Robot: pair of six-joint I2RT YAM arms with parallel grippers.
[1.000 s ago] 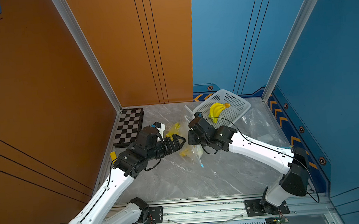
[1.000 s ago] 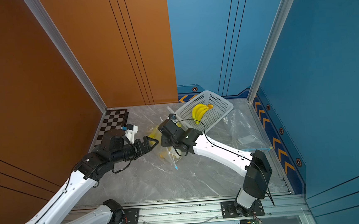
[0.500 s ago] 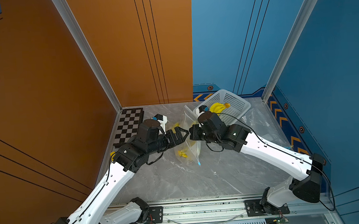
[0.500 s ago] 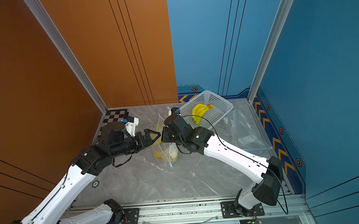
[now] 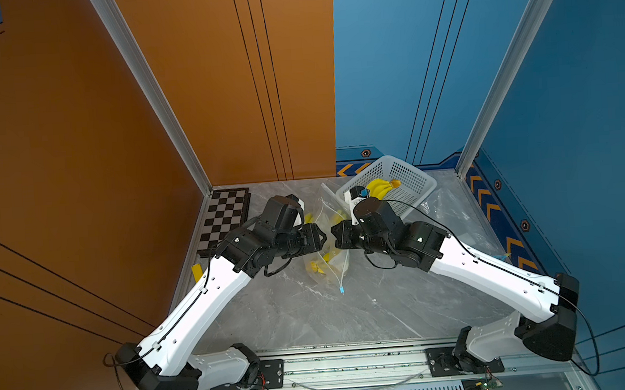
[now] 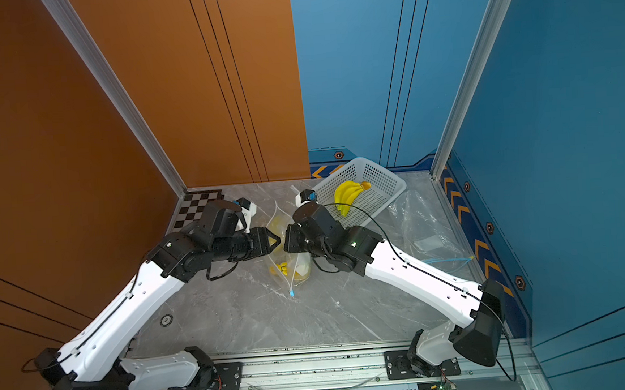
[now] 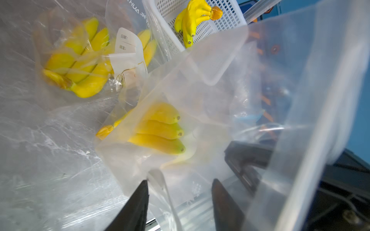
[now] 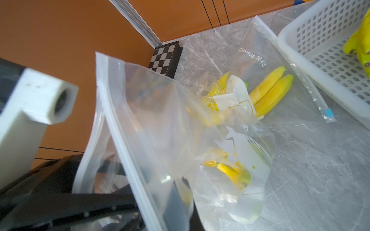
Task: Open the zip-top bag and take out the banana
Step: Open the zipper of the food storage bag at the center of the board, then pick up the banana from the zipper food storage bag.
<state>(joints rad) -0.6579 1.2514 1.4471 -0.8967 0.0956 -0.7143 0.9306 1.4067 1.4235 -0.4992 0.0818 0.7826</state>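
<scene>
Zip-top bag [image 8: 152, 124] in shut right jaws, between part-open left jaws

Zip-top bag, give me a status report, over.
Right fingers shut on zip-top bag, top edge. Left fingers apart, bag film between them. Banana bunch inside. Second bagged bunch close beside.

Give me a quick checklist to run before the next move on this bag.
1. Right claw shut on the zip-top bag rim: ok.
2. Bag film sits between the fingers of the left claw: ok.
3. Left claw pinching that film: not ok, jaws stand apart.
4. Bag mouth open wide enough: cannot tell.
5. Banana bunch inside the held bag, low down: ok.
6. Basket has free room beside the bunch in it: ok.
</scene>
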